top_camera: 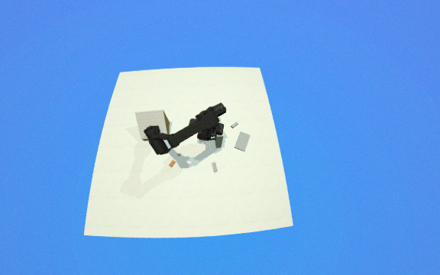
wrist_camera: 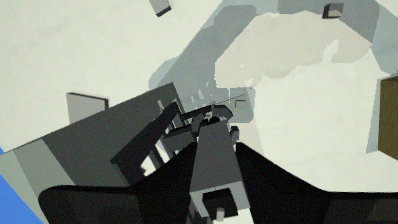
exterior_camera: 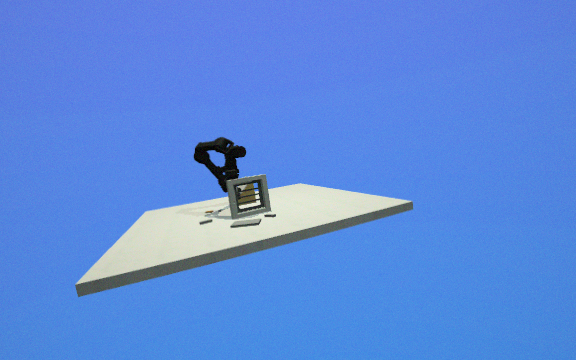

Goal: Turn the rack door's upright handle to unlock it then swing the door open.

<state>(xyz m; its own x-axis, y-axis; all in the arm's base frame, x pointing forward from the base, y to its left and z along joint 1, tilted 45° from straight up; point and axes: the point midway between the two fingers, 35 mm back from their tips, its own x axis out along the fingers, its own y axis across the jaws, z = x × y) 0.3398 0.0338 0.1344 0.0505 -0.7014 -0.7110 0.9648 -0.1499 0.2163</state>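
The grey rack frame [top_camera: 219,141] [exterior_camera: 232,200] [wrist_camera: 85,145] stands upright on the table [top_camera: 189,210] [exterior_camera: 168,255]. Its dark barred door [wrist_camera: 142,137] shows in the wrist view and seems to stand at an angle to the frame; its exact opening is unclear. My gripper [wrist_camera: 216,147] points down close beside the frame, shut on the door's handle. The fingers largely cover the handle, so its exact turn cannot be read. In the exterior view the fingertips are hidden behind the frame.
A large grey box [top_camera: 149,120] with a brown side [wrist_camera: 389,117] stands near the arm's base. A flat grey plate [top_camera: 242,141] [exterior_camera: 246,223], small grey blocks [top_camera: 215,167] [top_camera: 234,124] and an orange block [top_camera: 172,163] lie around the rack.
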